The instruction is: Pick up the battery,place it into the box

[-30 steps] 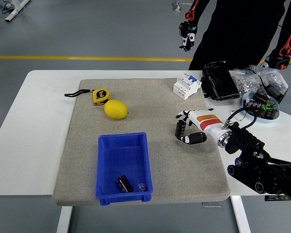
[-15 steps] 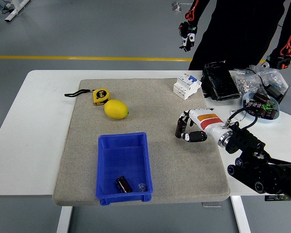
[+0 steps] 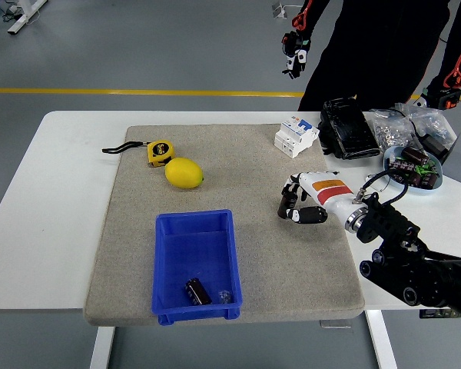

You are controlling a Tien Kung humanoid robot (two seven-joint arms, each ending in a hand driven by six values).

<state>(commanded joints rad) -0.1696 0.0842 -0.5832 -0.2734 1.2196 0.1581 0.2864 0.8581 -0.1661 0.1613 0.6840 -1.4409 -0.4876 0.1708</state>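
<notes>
While only the head view is on hand, it shows enough. Right hand (image 3: 298, 206), centre-right of frame, has its fingers curled round a dark battery (image 3: 284, 204) held roughly upright, over the grey mat (image 3: 238, 161). Whether the battery's base touches the mat can't be told. Blue box (image 3: 195, 265) sits lower centre-left, well apart from the hand, w/ another dark cylinder (image 3: 197, 291) already lying in its near end. Left hand isn't in frame.

Handling, as a judgement: the battery looks a small rigid cylinder, prob. light-ish, smooth-sleeved so apt to slip or roll; not fragile. Best hold is across the mid-body, thumb vs. fingers, as now, so it won't pivot on the carry to the box.

Lemon (image 3: 184, 173) and tape measure (image 3: 159, 152) lie upper left, clear of the path.
</notes>
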